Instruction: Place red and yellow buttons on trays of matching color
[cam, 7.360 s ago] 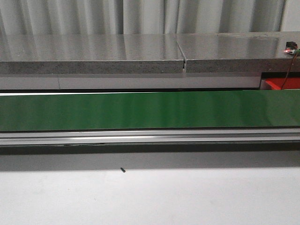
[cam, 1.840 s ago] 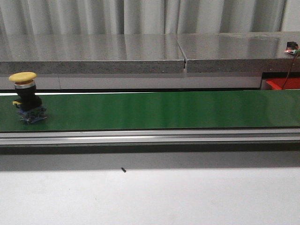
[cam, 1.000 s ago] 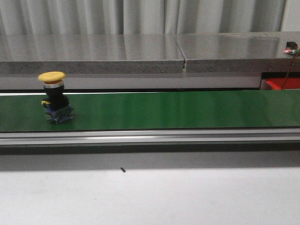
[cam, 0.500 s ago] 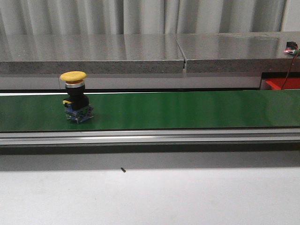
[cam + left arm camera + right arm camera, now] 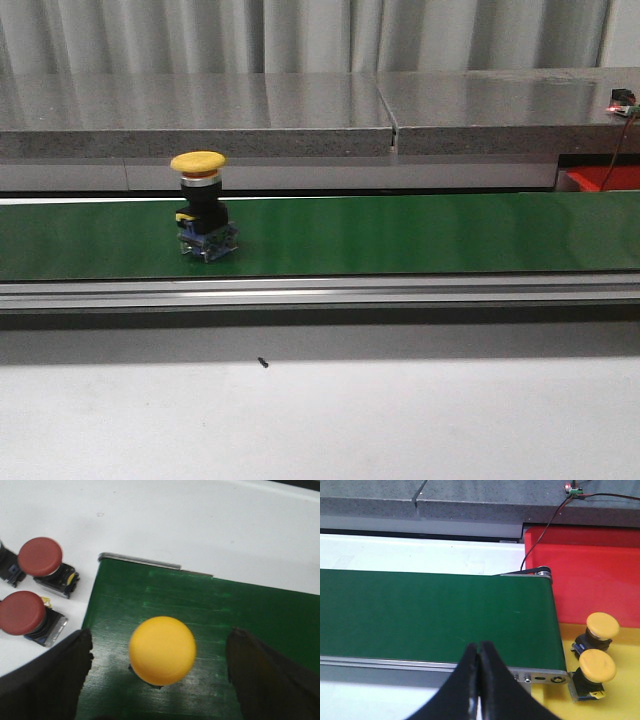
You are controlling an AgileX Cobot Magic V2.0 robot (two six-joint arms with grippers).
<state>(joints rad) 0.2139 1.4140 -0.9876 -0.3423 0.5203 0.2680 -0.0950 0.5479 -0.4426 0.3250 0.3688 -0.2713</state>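
Yellow button (image 5: 199, 204) upright on green belt (image 5: 420, 235), left of frame centre. Left gripper (image 5: 160, 680) spread wide, holding nothing; right gripper (image 5: 479, 652) clenched empty. Red tray (image 5: 590, 575), yellow tray (image 5: 620, 700) at right.

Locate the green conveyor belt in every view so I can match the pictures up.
Front view: the green conveyor belt crosses the whole picture as a band, carrying a yellow button left of centre.
Left wrist view: one end of the belt fills the lower part, a yellow button on it.
Right wrist view: its other end, stopping beside the red tray.
Shared landmark: the belt's silver side rail.
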